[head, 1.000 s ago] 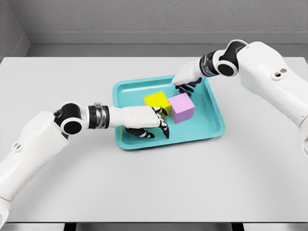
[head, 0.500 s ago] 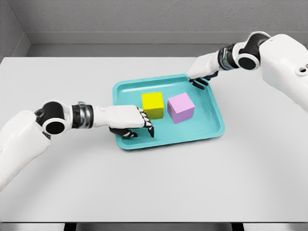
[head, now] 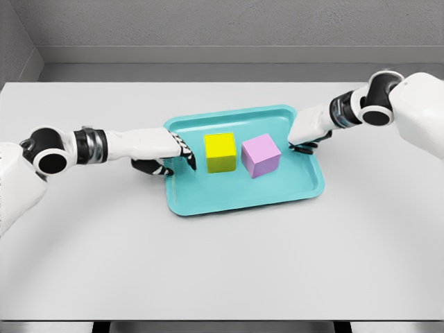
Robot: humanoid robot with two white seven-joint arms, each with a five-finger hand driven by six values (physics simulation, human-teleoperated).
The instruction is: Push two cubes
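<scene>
A yellow cube (head: 220, 152) and a pink cube (head: 261, 155) stand side by side, a small gap between them, in a teal tray (head: 236, 196) at the table's middle. My left hand (head: 168, 154) hovers at the tray's left rim, fingers relaxed and pointing toward the yellow cube, a short gap away from it. My right hand (head: 303, 137) sits over the tray's right rim, just right of the pink cube, fingers loosely bent and holding nothing. Neither hand touches a cube.
The tray lies on a wide white table (head: 222, 263). A grey wall (head: 222, 28) runs behind the table's far edge.
The left hand drew back leftward from the tray's front to its left rim. The right hand swung from the tray's far corner down to its right rim. The yellow cube squared up.
</scene>
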